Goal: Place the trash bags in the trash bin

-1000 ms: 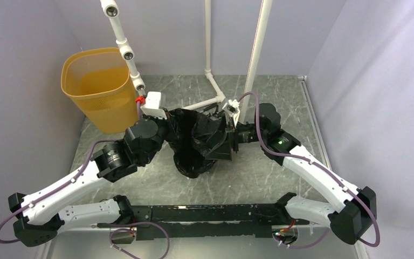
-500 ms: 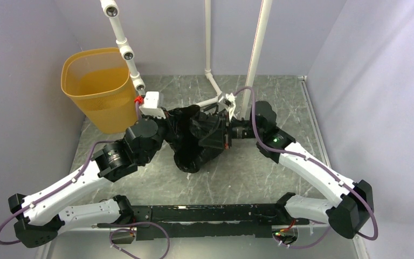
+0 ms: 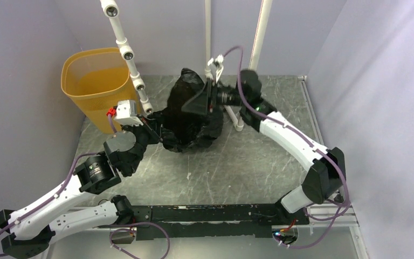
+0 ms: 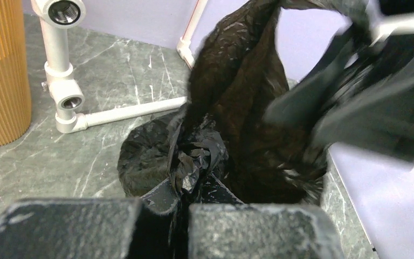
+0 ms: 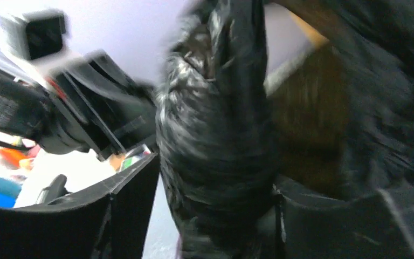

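Up and back goes the right arm since a moment ago, and the bag (image 3: pixel 191 127) goes up with it; the left arm has slid a little to the left. The right end effector (image 3: pixel 193 102) has a thick bunch of the bag's top squeezed between its fingers, high over the counter (image 3: pixel 237 167); the left end effector (image 3: pixel 152 127) is shut tight on the left side of the bag. The black, shiny bag hangs stretched between the two, and its bottom lies on the counter; it is just to the right of the yellow bin (image 3: pixel 99 108), not in it. A white pipe (image 3: pixel 131 59) stands between the bin and the bag.
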Action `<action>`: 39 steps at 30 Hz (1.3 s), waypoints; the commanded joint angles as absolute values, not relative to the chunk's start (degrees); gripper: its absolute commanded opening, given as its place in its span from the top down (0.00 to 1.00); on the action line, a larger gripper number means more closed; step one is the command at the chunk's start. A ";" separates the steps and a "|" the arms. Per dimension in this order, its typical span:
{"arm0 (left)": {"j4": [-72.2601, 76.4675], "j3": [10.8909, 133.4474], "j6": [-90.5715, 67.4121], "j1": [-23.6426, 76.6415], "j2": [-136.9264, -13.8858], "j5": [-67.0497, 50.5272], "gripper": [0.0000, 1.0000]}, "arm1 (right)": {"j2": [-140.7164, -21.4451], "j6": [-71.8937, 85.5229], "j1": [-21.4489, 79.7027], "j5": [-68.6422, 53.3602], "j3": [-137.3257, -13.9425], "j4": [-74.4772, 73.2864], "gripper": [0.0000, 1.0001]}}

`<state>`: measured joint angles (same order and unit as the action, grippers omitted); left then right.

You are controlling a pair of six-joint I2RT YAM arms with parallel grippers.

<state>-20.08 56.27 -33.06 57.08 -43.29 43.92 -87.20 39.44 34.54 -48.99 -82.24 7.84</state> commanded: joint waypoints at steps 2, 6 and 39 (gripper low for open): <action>-19.20 56.02 -35.57 56.87 -44.03 46.33 0.98 | -81.29 59.82 35.41 -52.88 -63.70 38.27 0.33; -19.23 56.78 -34.80 56.87 -44.54 46.17 0.97 | -81.29 59.26 35.51 -53.86 -64.43 37.91 0.32; -16.92 57.30 -33.37 56.78 -46.43 44.50 0.97 | -63.93 36.27 46.47 -38.39 -31.49 41.76 0.18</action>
<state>-19.09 56.18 -33.80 57.06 -46.26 44.69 -65.71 37.08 41.32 -48.88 -35.94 27.27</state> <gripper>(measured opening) 0.031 0.812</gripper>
